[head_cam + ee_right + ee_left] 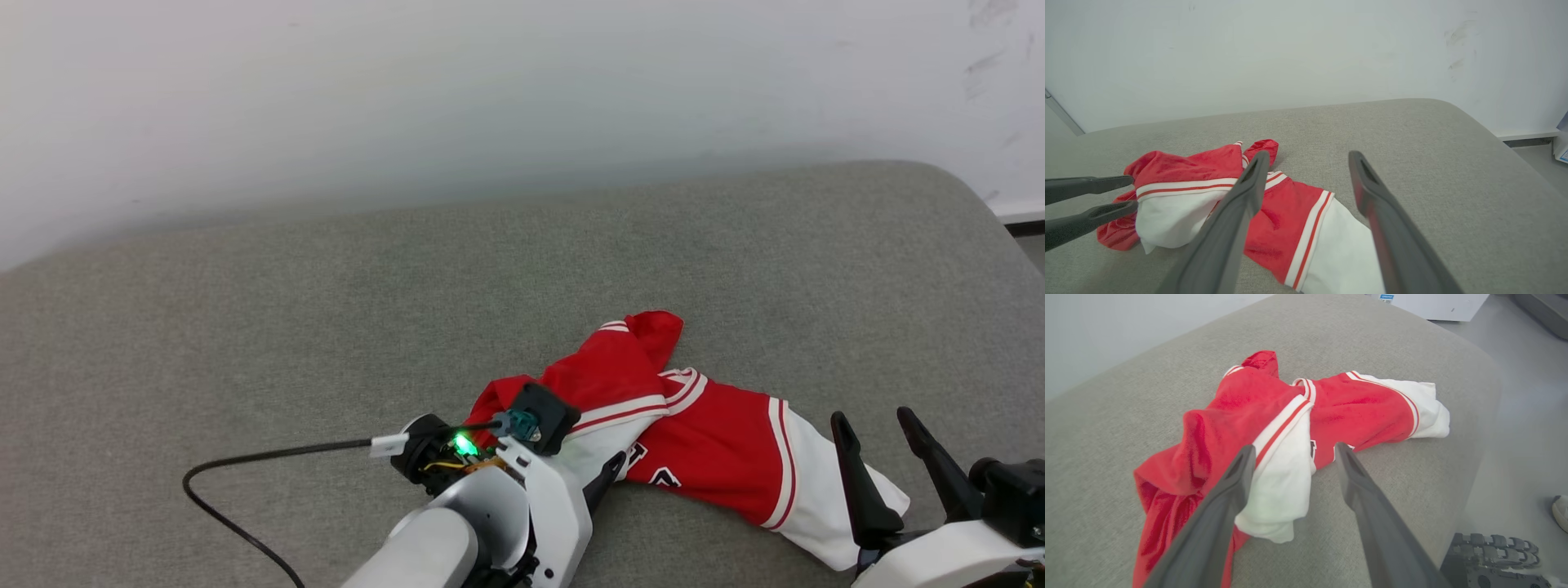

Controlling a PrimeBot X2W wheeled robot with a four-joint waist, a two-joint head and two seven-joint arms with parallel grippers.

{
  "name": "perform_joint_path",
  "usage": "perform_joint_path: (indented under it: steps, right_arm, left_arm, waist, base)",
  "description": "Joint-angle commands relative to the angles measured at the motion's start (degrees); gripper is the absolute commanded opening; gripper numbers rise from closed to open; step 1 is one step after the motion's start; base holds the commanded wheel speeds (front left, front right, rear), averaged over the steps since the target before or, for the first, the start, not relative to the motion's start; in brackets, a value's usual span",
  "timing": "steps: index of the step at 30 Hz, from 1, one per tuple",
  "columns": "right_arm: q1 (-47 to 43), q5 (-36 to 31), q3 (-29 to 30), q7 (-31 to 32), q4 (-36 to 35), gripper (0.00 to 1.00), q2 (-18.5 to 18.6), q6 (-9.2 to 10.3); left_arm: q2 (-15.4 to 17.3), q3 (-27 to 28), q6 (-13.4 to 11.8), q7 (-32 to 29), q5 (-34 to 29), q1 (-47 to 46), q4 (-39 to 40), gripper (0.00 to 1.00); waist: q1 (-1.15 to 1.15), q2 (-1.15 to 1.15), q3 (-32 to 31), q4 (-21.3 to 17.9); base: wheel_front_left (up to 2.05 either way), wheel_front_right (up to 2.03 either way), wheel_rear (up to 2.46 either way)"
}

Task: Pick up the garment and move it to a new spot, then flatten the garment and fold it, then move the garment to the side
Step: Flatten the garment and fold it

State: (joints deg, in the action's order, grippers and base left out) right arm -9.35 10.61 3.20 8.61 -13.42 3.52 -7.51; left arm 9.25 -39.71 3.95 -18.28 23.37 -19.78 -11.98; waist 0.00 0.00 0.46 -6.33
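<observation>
Lying bunched on the grey woven cushion (245,343), near its front right, the shirt (710,441) is showing soft red cloth, white sleeves and striped seams. Its long axis is running left to right in the head view, a white sleeve pointing right. The left jaws and right jaws are gaping wide, gripping nothing

Crumpled red garment (702,441) with white sleeves, bunched on grey cushion, chest letters seemingly half hidden

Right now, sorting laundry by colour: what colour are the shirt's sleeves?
White sleeves, with red-and-white striped trim at the seams; left wrist view shows them best.
</observation>
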Motion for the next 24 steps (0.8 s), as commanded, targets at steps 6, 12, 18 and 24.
perform_joint_path:
  steps: [6,12,18,24]
  right_arm:
    - [1.84,0.73,-0.08,-0.51,0.14,1.00,-0.51,0.04]
    - [2.62,1.51,0.09,-1.11,0.98,1.00,-0.67,0.03]
    - [2.99,2.21,0.30,-1.67,1.56,1.00,-0.72,0.03]
    - [2.82,3.16,0.89,-1.65,2.36,1.00,-0.72,0.03]
  left_arm:
    - [0.32,-1.98,1.70,-5.16,0.28,-5.95,-6.91,1.00]
    - [1.14,-3.05,2.53,-7.18,1.06,-8.72,-11.16,0.49]
    - [1.75,-2.71,2.81,-4.94,1.43,-10.39,-12.39,0.00]
    - [2.36,1.45,0.64,0.91,3.01,-10.87,-9.90,0.00]
  waist:
    - [0.00,0.00,4.50,-2.08]
    - [0.00,0.00,6.32,-3.03]
    - [0.00,0.00,6.84,-2.93]
    - [0.00,0.00,6.22,-1.64]
  base:
    - [0.00,0.00,0.00]
    - [0.00,0.00,0.00]
    - [0.00,0.00,0.00]
    - [0.00,0.00,0.00]
